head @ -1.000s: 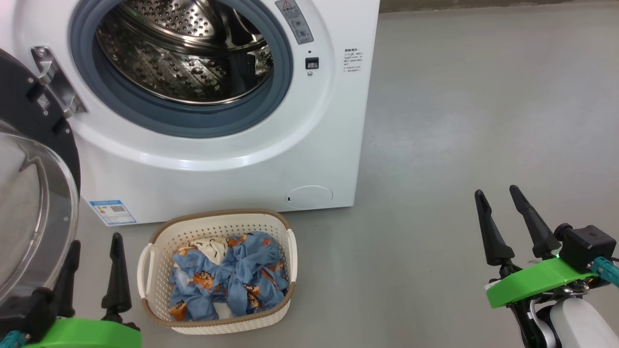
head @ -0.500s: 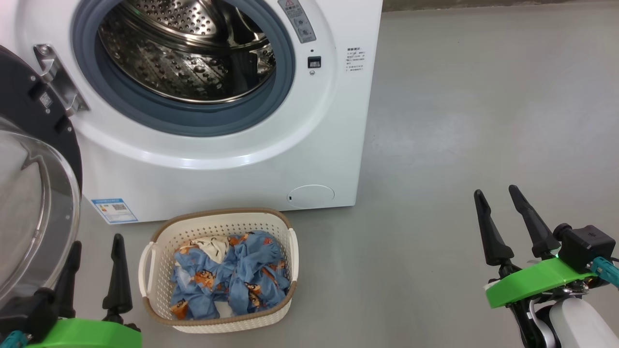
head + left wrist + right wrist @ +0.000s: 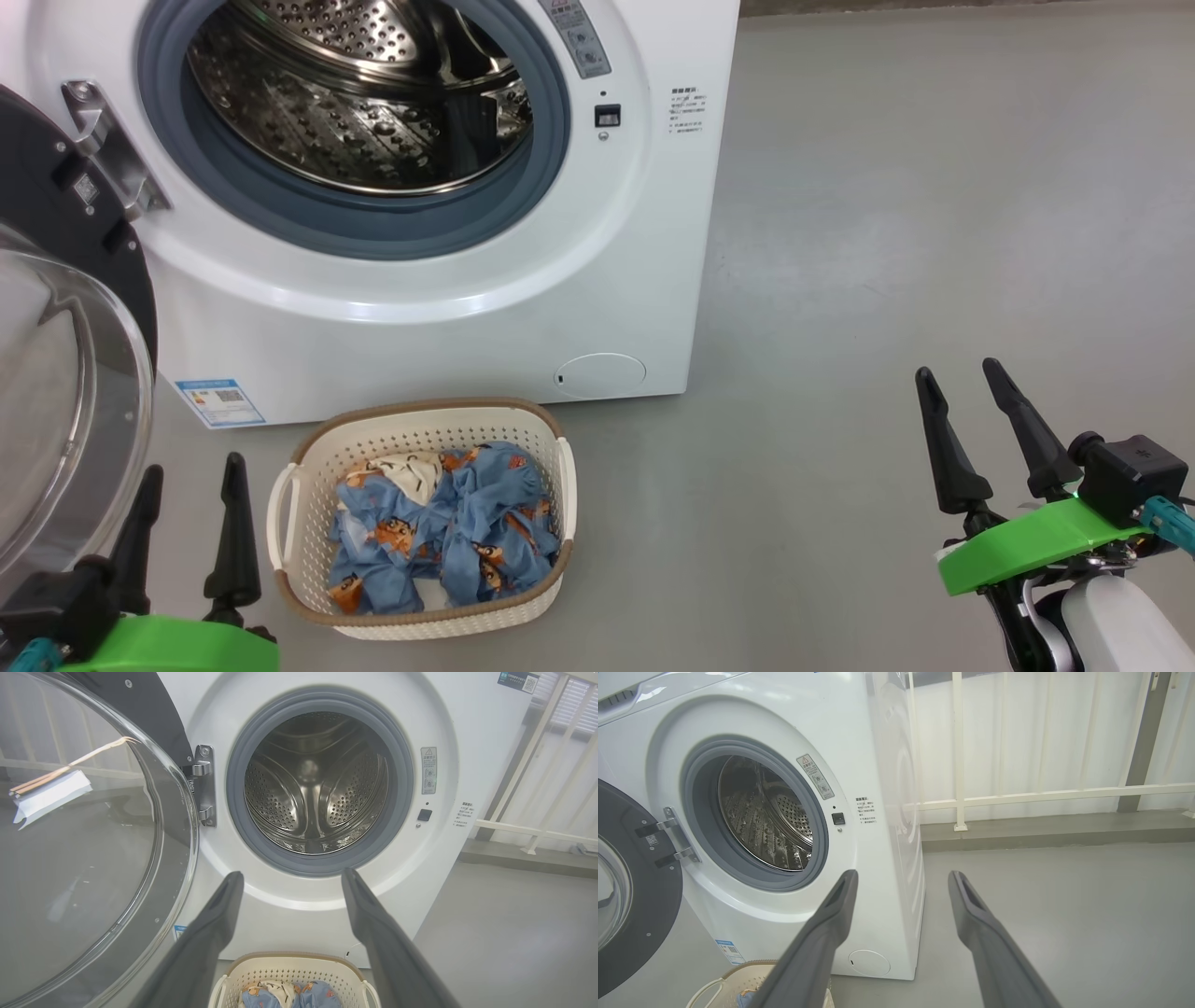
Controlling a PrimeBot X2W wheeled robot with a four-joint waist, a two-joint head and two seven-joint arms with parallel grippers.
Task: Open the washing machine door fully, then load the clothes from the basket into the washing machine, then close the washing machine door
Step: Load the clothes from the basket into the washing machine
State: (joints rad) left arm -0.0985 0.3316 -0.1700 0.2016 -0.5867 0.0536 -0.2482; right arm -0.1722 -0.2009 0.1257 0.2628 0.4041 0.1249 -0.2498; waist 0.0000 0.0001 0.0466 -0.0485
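The white washing machine (image 3: 523,280) stands with its steel drum (image 3: 355,93) exposed; its black door (image 3: 65,373) with the clear glass bowl hangs swung out at the left, also seen as door (image 3: 84,835) and door (image 3: 626,891). On the floor in front sits the cream basket (image 3: 420,616) holding the blue printed clothes (image 3: 448,541). My left gripper (image 3: 191,471) is open, just left of the basket and beside the door glass, holding nothing. My right gripper (image 3: 957,373) is open over bare floor, far right of the basket. The basket (image 3: 289,970) shows below my left fingers.
Grey floor (image 3: 887,233) stretches to the right of the machine. A white railing (image 3: 1041,795) and a low grey kerb (image 3: 1055,830) run behind it. The open door juts out at the left, close to my left arm.
The head view has shifted slightly, with the machine and basket sitting a little higher. My left gripper has not moved. The right gripper and the clothes are unchanged.
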